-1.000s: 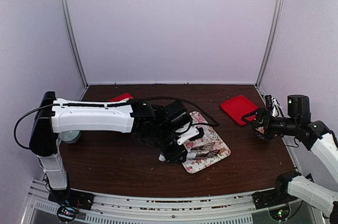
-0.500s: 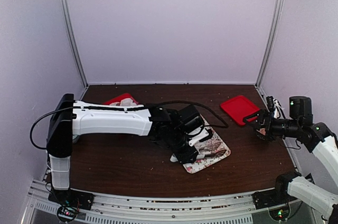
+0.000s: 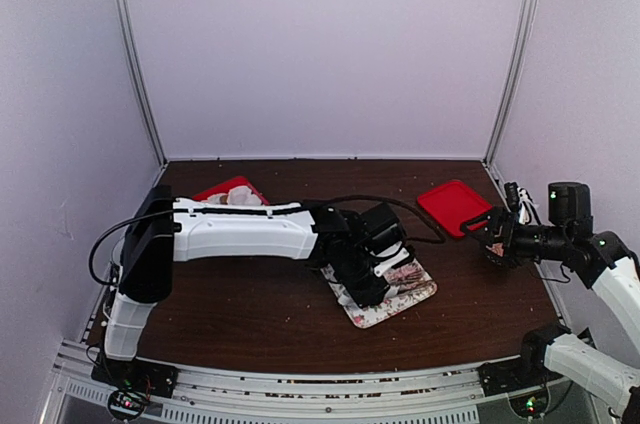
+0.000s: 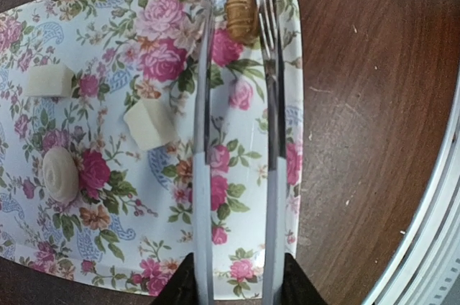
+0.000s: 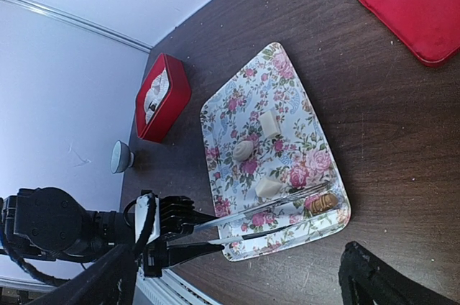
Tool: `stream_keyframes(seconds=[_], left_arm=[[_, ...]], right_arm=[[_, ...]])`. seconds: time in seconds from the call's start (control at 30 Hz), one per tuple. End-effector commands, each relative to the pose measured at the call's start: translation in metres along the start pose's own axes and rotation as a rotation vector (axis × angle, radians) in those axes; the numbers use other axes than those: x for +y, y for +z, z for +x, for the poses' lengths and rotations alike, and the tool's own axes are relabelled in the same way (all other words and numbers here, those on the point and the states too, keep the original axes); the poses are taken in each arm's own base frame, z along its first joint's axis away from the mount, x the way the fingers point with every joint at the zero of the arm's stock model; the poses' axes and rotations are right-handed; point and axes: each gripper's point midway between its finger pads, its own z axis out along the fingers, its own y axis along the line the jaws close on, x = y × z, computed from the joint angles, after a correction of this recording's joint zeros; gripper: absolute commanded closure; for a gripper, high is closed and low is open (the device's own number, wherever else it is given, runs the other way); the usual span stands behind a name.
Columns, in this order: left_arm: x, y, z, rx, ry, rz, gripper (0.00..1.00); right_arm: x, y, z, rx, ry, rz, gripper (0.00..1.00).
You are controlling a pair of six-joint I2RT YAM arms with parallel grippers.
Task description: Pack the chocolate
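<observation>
1. Note left jaws clamped on tongs (image 4: 202, 233), held low over floral tray (image 4: 108, 255) on worktop (image 4: 374, 103).
2. See tong tips apart, flanking one tan chocolate (image 4: 241, 16) at tray's corner; cannot tell whether tips touch it.
3. Count three pale lumps (image 4: 151, 122) lying apart on tray, beside tongs and clear of them.
4. Note right jaws wide apart, holding nothing, above worktop's right side near red lid (image 5: 413, 3).
5. Log red box (image 5: 164, 96) with white cups at rear left, well apart from tray.
</observation>
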Motion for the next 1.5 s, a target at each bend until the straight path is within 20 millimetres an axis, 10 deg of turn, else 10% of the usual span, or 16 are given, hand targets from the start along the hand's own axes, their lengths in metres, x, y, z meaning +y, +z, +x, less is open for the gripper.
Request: stream_keyframes(seconds=[0.0,0.27,0.7,1.07,1.47], left_arm=[[0.003,0.001,-0.016,-0.028,-0.026,-0.019,0.66],[0.018,-0.013,-0.015,-0.036,-0.063,-0.027,0.81],[0.033,-0.099,-0.022,-0.179,-0.095,0.066,0.90],[0.144,-0.188,0.046,-0.285,-0.378,-0.026,0.90],[0.249,-0.226,0.145,-0.290,-0.614,-0.101,0.89]], right_arm=[[0.014,-0.007,-0.011,-0.032,-0.018,-0.032,0.00],[0.014,-0.008,-0.011,-0.038,-0.018,-0.028,0.00],[0.012,-0.002,-0.008,-0.006,-0.035,-0.042,0.00],[0.007,0.014,-0.005,0.028,-0.005,-0.073,0.00],[0.012,0.032,-0.034,0.016,-0.014,-0.065,0.00]])
